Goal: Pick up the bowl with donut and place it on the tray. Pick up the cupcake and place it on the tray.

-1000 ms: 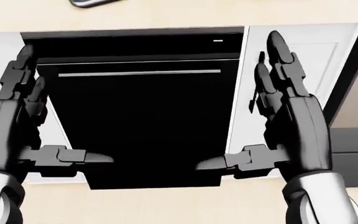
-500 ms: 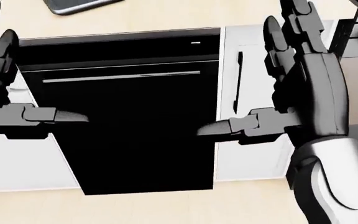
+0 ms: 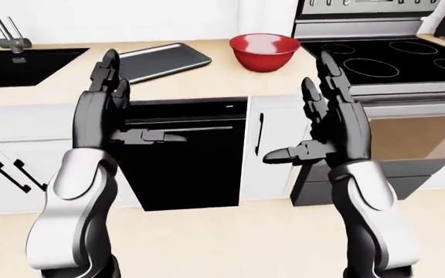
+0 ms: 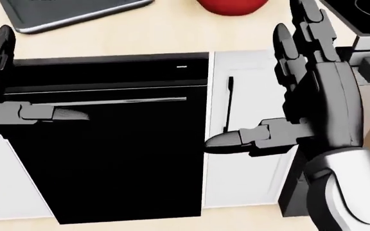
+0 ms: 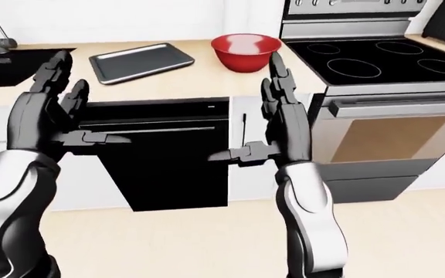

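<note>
Both hands up and empty, facing the kitchen counter

The left hand [image 3: 103, 113] and right hand [image 3: 339, 124] are raised palms-in with fingers held close together and thumbs poking toward each other, nothing in either one. In the left-eye view the red bowl [image 3: 264, 51] sits on the counter [image 3: 207, 78] at about 12 o'clock, touching nothing, and I can't tell what's inside it from here. The tray [image 3: 161, 59] is just beside it at roughly 11 o'clock, lying flat and bare. A black dishwasher [image 3: 184, 156] sits under the counter between the two hands, the stove [image 3: 385, 63] is over at 2 o'clock and the sink [image 3: 21, 58] at 10 o'clock. No cupcake shows in any view.
</note>
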Robot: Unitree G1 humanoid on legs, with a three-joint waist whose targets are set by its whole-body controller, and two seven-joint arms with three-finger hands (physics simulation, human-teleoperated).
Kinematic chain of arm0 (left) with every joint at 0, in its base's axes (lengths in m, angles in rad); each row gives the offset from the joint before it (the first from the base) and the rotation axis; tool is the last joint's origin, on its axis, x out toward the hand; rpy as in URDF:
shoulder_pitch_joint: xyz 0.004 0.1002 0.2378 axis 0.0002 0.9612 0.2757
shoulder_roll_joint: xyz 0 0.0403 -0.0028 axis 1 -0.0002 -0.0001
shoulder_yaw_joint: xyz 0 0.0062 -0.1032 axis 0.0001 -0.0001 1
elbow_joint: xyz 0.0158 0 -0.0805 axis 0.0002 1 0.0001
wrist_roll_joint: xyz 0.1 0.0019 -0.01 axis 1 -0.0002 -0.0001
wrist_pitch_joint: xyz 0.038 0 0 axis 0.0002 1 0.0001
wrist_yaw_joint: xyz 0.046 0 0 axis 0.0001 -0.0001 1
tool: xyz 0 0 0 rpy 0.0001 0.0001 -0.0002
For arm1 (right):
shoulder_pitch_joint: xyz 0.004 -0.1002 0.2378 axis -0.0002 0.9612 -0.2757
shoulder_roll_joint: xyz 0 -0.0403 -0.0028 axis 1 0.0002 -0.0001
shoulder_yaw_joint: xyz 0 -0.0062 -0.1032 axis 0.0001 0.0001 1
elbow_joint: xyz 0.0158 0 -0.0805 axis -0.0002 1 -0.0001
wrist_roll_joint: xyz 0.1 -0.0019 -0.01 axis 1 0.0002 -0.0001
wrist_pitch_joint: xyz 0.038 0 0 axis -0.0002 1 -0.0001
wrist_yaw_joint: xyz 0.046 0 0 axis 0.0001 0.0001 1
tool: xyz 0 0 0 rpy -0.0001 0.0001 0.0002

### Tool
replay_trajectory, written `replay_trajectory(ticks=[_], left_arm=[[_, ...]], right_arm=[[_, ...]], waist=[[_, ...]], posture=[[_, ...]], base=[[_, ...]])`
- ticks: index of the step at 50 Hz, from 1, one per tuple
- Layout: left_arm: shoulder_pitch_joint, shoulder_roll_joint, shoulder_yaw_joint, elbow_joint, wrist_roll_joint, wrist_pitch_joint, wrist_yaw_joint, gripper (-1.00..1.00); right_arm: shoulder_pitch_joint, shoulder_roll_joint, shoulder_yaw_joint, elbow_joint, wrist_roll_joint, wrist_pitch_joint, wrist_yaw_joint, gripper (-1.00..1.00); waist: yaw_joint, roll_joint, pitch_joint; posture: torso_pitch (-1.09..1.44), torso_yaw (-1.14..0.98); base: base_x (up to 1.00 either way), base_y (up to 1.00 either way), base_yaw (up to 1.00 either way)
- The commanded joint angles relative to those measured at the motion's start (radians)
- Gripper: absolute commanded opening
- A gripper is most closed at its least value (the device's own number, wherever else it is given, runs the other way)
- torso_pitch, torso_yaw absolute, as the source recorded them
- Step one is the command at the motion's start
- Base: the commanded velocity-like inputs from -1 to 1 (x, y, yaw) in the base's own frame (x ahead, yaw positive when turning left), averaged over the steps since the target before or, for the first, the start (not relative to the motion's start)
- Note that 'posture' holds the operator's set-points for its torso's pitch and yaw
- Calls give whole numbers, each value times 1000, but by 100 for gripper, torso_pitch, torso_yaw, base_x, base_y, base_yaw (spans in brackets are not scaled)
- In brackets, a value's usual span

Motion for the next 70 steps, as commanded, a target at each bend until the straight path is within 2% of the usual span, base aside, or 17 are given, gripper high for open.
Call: replay_trajectory(ticks=[1, 5, 7, 8, 9, 14, 20, 24, 29, 34, 41, 50, 53, 57, 61, 62, 70], left_arm=[[-30, 7, 2, -14, -11, -21, 1, 100], [-35, 12, -4, -4, -15, -27, 1, 100], [-36, 13, -3, -10, -18, -18, 0, 100], [-38, 13, -1, -19, -21, -7, 1, 100], [-38, 14, -1, -21, -22, -4, 1, 100], [-36, 16, -2, -16, -25, -9, -4, 100], [-44, 21, 0, -20, -30, 1, -3, 100], [-50, 23, 0, -23, -31, 9, -4, 100], [-52, 22, -5, -12, -29, -3, -4, 100], [-49, 20, -1, -25, -30, 7, -4, 100], [-53, 24, 3, -32, -36, 13, -2, 100], [-67, 37, 13, -37, -48, 28, 1, 100], [-66, 37, 9, -35, -48, 26, 2, 100], [-68, 37, 6, -36, -47, 29, 2, 100], [-70, 39, 10, -37, -48, 31, 0, 100], [-73, 40, 9, -35, -48, 32, 1, 100], [-73, 36, 1, -27, -41, 25, -1, 100]], right_arm=[[-27, -4, -6, -43, 0, -16, -3, 100], [-37, -4, -7, -64, 4, 9, -9, 100], [-40, -4, -6, -67, 5, 13, -10, 100], [-42, -4, -8, -65, 7, 11, -9, 100], [-43, -4, -9, -66, 9, 12, -10, 100], [-53, -6, -18, -81, 27, 33, -17, 100], [-62, -5, -21, -86, 45, 41, -32, 100], [-61, -8, -22, -89, 60, 43, -37, 100], [-60, -13, -25, -96, 71, 41, -42, 100], [-68, -19, -39, -108, 93, 45, -51, 100], [-95, -42, -56, -162, 130, 91, -72, 100], [-115, -63, -68, -184, 152, 109, -90, 100], [-115, -66, -68, -196, 159, 114, -92, 100], [-119, -72, -79, -213, 170, 127, -99, 100], [-125, -78, -89, -234, 188, 143, -111, 100], [-127, -80, -94, -238, 194, 146, -114, 100], [-127, -103, -115, -247, 224, 144, -130, 100]], waist=[[0, 1, -8], [16, -54, -21], [8, -124, -45], [1, -74, -16], [8, -97, -9], [-12, -77, -26], [-10, 29, -40], [42, -9, -31], [15, -1, -35], [-44, -120, -24], [-24, -23, -41], [-16, -26, -67], [-14, -31, -2], [-6, -39, 4], [0, -104, -25], [-10, -75, -11], [-22, -51, -3]], posture=[[0, 0], [0, 0], [0, 0], [0, 0], [0, 0], [0, 0], [0, 0], [0, 0], [0, 0], [0, 0], [0, 0], [0, 0], [0, 0], [0, 0], [0, 0], [0, 0], [0, 0]], base=[[52, 0, 0], [52, 0, 0], [50, 0, 0], [51, 0, 0], [51, 0, 0], [29, 0, 0], [5, 1, 0], [0, 35, 25], [0, 0, 100], [0, 9, 40], [0, 0, 0], [1, 0, 0], [38, 0, 0], [47, 0, 0], [47, 0, 0], [47, 0, 0], [47, 0, 0]])
